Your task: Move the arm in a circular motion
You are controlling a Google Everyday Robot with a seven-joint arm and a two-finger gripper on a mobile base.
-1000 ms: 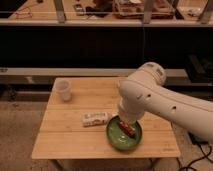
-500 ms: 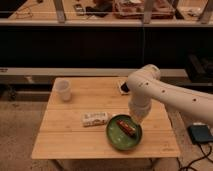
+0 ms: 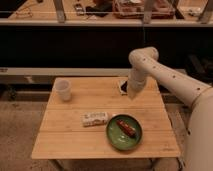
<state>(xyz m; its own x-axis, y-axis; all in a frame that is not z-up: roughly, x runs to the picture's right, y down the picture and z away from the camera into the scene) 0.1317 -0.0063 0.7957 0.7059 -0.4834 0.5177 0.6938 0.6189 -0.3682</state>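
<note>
The arm (image 3: 172,82) is cream-white and thick. It comes in from the lower right, bends at a rounded joint (image 3: 145,57) and drops toward the back of the wooden table (image 3: 75,142). My gripper (image 3: 128,91) is at the low tip of that last segment, shut, well above the table's far right part. It holds nothing that I can see. A small dark shape (image 3: 123,86) lies right beside the tip.
A white cup (image 3: 63,90) stands at the table's back left. A white packet (image 3: 95,118) lies mid-table. A green plate (image 3: 116,139) at the front right holds a brown snack bar (image 3: 126,127). Dark shelving runs behind the table.
The arm has swung away from above the green plate toward the back right of the table. The plate and snack bar now show fully.
</note>
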